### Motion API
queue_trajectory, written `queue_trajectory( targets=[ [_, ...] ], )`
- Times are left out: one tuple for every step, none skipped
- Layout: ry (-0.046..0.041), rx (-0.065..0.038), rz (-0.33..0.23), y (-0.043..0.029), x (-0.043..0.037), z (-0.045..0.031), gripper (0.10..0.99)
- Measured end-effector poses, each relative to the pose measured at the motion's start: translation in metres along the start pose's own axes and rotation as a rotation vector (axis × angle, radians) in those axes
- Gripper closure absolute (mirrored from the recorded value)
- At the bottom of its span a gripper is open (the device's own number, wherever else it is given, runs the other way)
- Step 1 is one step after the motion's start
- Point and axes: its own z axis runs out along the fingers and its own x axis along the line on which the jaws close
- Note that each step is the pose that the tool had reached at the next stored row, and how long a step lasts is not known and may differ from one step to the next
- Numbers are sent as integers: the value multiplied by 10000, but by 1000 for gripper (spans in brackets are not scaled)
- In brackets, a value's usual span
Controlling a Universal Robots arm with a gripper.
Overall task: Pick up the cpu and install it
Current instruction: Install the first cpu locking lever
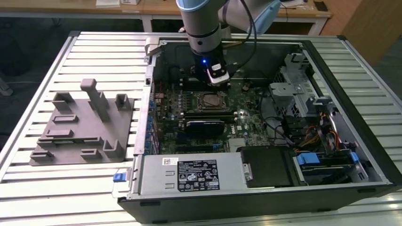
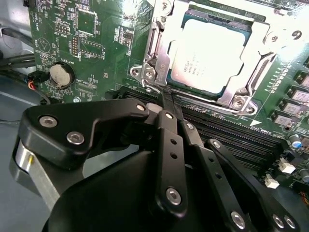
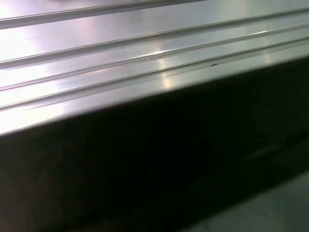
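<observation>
Now the cpu [image 2: 212, 55] sits seated in the motherboard [image 2: 96, 43] socket; the gripper [image 2: 166, 99], clenched and empty, hovers just beside it.

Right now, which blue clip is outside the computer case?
The blue clip at the exterior view's left, by the power supply; the other blue clips sit inside.

Looks like a robotics lab or electronics workshop: open PC case [image 1: 264, 122] w/ green motherboard [image 2: 96, 43] exposed, lying on a ribbed metal bench [image 1: 94, 52]. Grey moulded tray [image 1: 82, 125] beside it, robot arm [image 1: 204, 28] over the case, wooden desks [image 1: 125, 7] behind.
</observation>
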Motion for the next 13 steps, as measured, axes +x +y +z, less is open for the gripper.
queue_trajectory(
  targets=[
    [12,-37,10,-4,-1,-1,980],
    [24,-77,20,-6,-2,-1,980],
    [38,-120,32,-9,-3,-2,980],
    [49,-157,41,-11,-4,-2,980],
    [59,-189,49,-13,-5,-3,980],
    [66,-214,56,-14,-5,-4,980],
    [68,-222,58,-14,-6,-4,980],
    [68,-224,60,-14,-6,-5,980],
    [68,-225,60,-13,-6,-7,980],
    [69,-227,59,-12,-8,-13,980],
    [69,-226,59,-11,-9,-22,980],
    [69,-224,59,-10,-12,-35,980],
    [69,-223,59,-7,-15,-47,980]
  ],
)
